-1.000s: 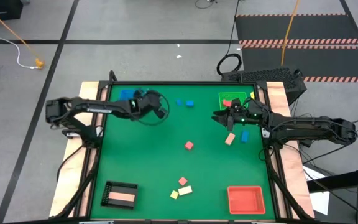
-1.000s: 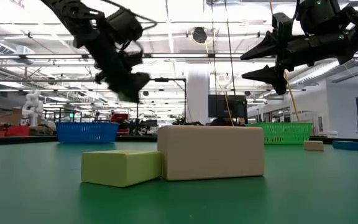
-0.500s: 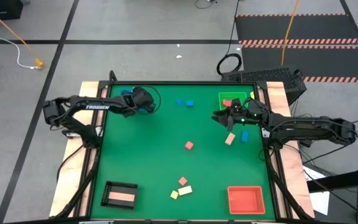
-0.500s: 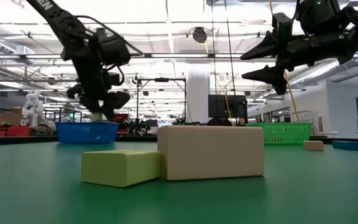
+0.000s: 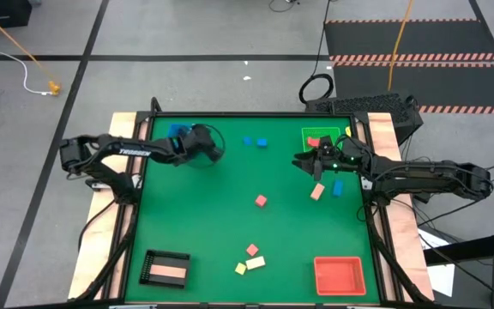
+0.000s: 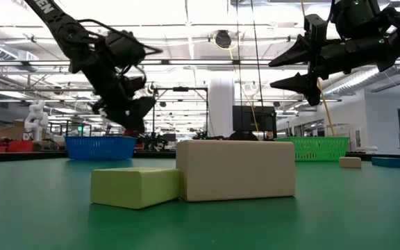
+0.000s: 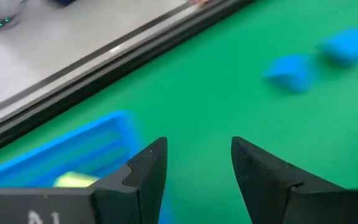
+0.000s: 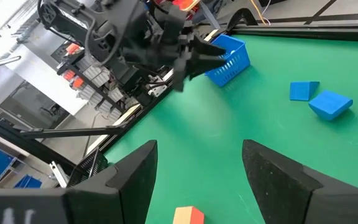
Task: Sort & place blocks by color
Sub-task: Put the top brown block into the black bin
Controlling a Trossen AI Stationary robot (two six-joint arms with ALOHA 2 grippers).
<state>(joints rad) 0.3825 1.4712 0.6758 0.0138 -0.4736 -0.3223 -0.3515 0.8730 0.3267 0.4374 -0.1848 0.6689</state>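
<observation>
The left pincer (image 5: 215, 148) hangs over the far left part of the green tabletop (image 5: 204, 223), just beside the square blue tray (image 5: 175, 130); its dark fingers (image 7: 149, 163) stand apart with nothing between them. In the left wrist view a yellow-green block (image 7: 74, 180) lies inside that blue tray. The right pincer (image 5: 298, 160) hovers near the square green tray (image 5: 341, 135) at the far right, its fingers (image 8: 132, 171) spread wide and empty.

Two small blue blocks (image 5: 255, 142) lie close together between the two pincers. A red block (image 5: 313, 142) sits in the green tray. A pale pink block (image 5: 317, 191) and a blue bar (image 5: 338, 187) lie near the right pincer. A pink-red cube (image 5: 261, 200) sits mid-tabletop. Near the front edge, a cream bar (image 6: 236, 170) touches a yellow-green cube (image 6: 136, 187), with a pink cube (image 5: 252, 250) just beside them. The square red tray (image 5: 339, 275) and the black tray (image 5: 165, 269) sit at the front corners.
</observation>
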